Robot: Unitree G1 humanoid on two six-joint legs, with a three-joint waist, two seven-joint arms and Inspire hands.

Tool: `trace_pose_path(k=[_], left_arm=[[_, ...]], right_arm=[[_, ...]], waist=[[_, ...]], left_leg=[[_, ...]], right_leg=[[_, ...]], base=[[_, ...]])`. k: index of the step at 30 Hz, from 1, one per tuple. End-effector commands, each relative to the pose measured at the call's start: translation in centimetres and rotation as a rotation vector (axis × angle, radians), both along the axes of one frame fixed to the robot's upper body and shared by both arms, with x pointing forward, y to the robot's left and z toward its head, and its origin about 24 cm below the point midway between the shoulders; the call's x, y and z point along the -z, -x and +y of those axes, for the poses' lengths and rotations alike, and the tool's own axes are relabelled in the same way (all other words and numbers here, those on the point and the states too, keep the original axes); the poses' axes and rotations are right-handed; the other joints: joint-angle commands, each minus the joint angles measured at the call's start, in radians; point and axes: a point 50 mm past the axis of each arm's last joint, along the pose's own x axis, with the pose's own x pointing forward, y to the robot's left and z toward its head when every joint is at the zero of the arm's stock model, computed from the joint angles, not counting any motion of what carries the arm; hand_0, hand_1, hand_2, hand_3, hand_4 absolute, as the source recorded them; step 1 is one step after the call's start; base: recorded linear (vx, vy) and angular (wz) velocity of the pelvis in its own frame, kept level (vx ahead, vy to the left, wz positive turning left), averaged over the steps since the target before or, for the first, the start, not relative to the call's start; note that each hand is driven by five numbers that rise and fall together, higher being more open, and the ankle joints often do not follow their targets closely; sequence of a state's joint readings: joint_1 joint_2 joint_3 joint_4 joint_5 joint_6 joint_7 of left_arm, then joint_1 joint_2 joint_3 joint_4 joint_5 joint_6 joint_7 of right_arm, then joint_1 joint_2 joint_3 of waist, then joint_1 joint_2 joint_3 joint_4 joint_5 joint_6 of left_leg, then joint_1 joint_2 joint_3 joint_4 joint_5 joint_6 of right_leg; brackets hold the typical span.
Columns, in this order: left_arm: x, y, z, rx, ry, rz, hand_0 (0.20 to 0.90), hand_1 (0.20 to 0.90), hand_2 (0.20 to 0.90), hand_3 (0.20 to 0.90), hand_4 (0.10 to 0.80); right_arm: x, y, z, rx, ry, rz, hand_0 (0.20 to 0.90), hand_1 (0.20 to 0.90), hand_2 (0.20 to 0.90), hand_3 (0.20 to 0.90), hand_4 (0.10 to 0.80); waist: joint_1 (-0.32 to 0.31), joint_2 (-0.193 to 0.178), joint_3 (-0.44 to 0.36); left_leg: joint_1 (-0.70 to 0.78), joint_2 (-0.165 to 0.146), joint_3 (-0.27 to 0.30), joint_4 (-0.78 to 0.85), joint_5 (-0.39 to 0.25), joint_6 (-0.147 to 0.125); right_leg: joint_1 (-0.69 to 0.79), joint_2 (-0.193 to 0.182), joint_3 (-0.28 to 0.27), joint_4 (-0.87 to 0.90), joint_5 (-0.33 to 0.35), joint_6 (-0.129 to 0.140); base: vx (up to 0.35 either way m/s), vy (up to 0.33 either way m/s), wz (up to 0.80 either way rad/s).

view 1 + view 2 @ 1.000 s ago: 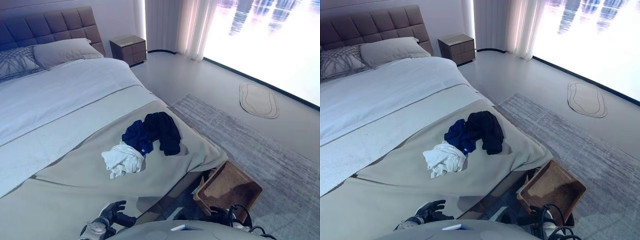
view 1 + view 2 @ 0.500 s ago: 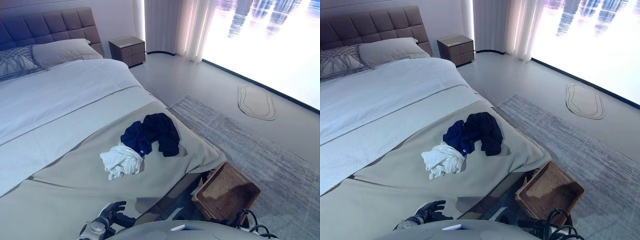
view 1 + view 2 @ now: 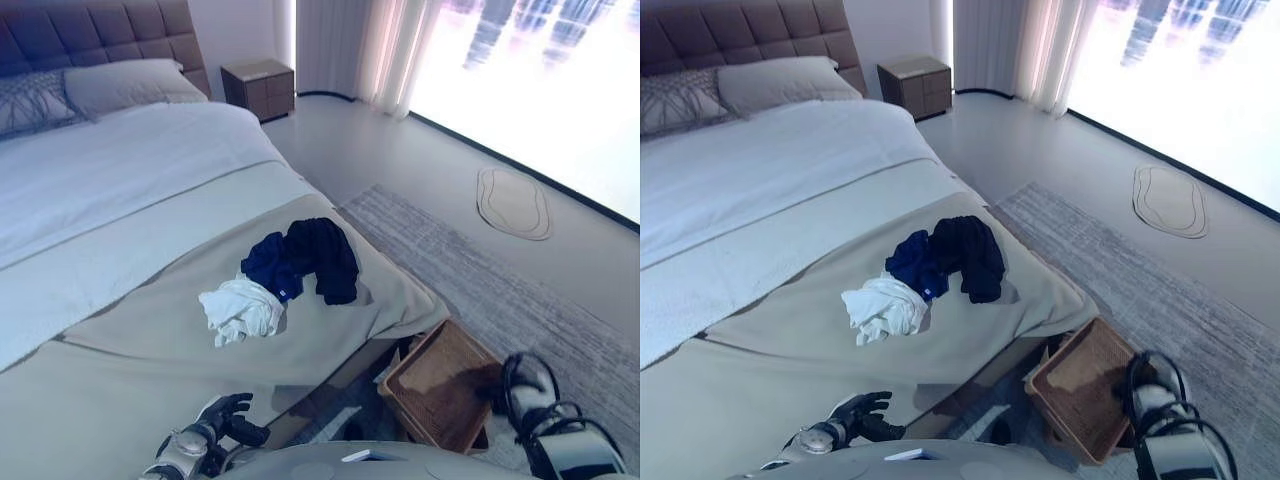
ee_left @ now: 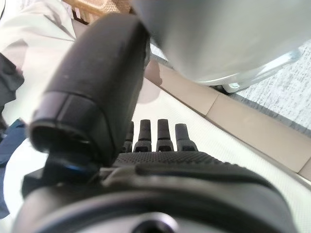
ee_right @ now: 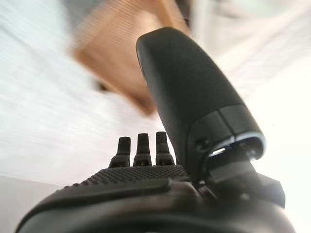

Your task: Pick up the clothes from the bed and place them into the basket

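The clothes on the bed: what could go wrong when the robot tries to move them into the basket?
1. The white garment, blue garment and black garment lie overlapping, so one grab may drag the others or drop one.
2. The basket sits tilted on the floor against the bed, partly under the overhanging cover; a released garment could miss it.
3. The left robot hand and right robot hand are both open, well short of the pile.

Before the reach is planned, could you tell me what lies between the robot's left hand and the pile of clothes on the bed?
Only bare beige bedcover lies between the left hand and the white, blue and black clothes pile, as the left eye view shows.
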State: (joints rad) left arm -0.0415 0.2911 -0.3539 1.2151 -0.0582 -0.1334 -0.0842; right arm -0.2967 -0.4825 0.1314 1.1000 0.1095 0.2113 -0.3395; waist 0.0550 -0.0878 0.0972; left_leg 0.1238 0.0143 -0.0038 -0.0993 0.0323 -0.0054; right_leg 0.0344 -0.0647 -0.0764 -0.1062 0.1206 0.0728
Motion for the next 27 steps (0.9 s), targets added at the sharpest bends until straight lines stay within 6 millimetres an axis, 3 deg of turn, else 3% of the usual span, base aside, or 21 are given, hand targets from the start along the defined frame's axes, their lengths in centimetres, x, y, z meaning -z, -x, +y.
trace_pose_path(k=[1, 4, 8, 13, 18, 19, 21, 27], left_arm=[[-0.5, -2.0, -0.9, 0.063, 0.007, -0.045, 0.9, 0.9, 0.9, 0.9, 0.8], [-1.0, -3.3, -0.7, 0.049, -0.001, -0.076, 0.9, 0.9, 0.9, 0.9, 0.8], [-2.0, -5.3, -0.1, 0.009, -0.028, -0.135, 0.9, 0.9, 0.9, 0.9, 0.8], [-2.9, -6.3, 1.4, -0.035, -0.063, -0.188, 0.9, 0.9, 0.9, 0.9, 0.8], [-3.8, -7.0, 2.9, -0.054, -0.092, -0.211, 0.9, 0.9, 0.9, 0.9, 0.8], [-4.1, -7.2, 3.4, -0.054, -0.1, -0.229, 0.9, 0.9, 0.9, 0.9, 0.8], [-4.3, -7.4, 3.6, -0.063, -0.094, -0.24, 0.9, 0.9, 0.9, 0.9, 0.8], [-4.5, -7.4, 3.6, -0.1, -0.058, -0.271, 0.9, 0.9, 0.9, 0.9, 0.8]], right_arm=[[-10.0, -10.8, 2.6, -0.321, 0.158, -0.393, 0.9, 0.9, 0.9, 0.9, 0.8], [-13.6, -13.3, 4.3, -0.5, 0.239, -0.475, 0.9, 0.9, 0.9, 0.9, 0.8], [-19.0, -16.5, 7.3, -0.726, 0.476, -0.575, 0.9, 0.9, 0.9, 0.9, 0.8], [-23.9, -18.8, 9.1, -0.725, 0.6, -0.647, 0.9, 0.9, 0.9, 0.9, 0.8], [-25.6, -19.4, 6.9, -0.481, 0.534, -0.627, 0.9, 0.9, 0.9, 0.9, 0.8], [-26.5, -19.1, 5.2, -0.35, 0.512, -0.649, 0.9, 0.9, 0.9, 0.9, 0.8], [-27.4, -18.8, 4.1, -0.245, 0.49, -0.695, 0.9, 0.9, 0.9, 0.9, 0.8], [-30.0, -18.6, 2.7, -0.151, 0.429, -0.732, 0.9, 0.9, 0.9, 0.9, 0.8]], waist=[[0.062, 0.015, 0.07], [0.079, 0.005, 0.106], [0.118, -0.025, 0.184], [0.176, -0.059, 0.245], [0.227, -0.077, 0.279], [0.249, -0.077, 0.304], [0.262, -0.07, 0.323], [0.28, -0.036, 0.387]], left_leg=[[-0.041, -0.031, -0.047, 0.095, -0.091, 0.032], [-0.088, -0.035, -0.06, 0.124, -0.088, 0.035], [-0.155, -0.042, -0.084, 0.172, -0.088, 0.043], [-0.213, -0.044, -0.111, 0.186, -0.08, 0.047], [-0.271, -0.049, -0.135, 0.2, -0.072, 0.05], [-0.306, -0.055, -0.15, 0.213, -0.07, 0.049], [-0.334, -0.064, -0.162, 0.226, -0.07, 0.05], [-0.439, -0.095, -0.189, 0.3, -0.072, 0.049]], right_leg=[[0.035, -0.027, -0.006, 0.128, -0.104, -0.003], [-0.001, -0.036, -0.014, 0.151, -0.099, 0.003], [-0.04, -0.045, -0.024, 0.171, -0.083, 0.011], [-0.064, -0.052, -0.044, 0.167, -0.057, 0.034], [-0.083, -0.061, -0.064, 0.166, -0.047, 0.046], [-0.1, -0.066, -0.076, 0.17, -0.042, 0.043], [-0.119, -0.07, -0.087, 0.178, -0.039, 0.041], [-0.22, -0.094, -0.108, 0.236, -0.032, 0.031]], base=[[-0.099, 0.059, 0.17], [-0.11, 0.047, 0.24], [-0.101, 0.035, 0.34], [-0.031, 0.014, 0.29], [0.018, 0.008, 0.21], [0.021, 0.018, 0.29], [0.017, 0.041, 0.31], [0.015, 0.092, 0.16]])
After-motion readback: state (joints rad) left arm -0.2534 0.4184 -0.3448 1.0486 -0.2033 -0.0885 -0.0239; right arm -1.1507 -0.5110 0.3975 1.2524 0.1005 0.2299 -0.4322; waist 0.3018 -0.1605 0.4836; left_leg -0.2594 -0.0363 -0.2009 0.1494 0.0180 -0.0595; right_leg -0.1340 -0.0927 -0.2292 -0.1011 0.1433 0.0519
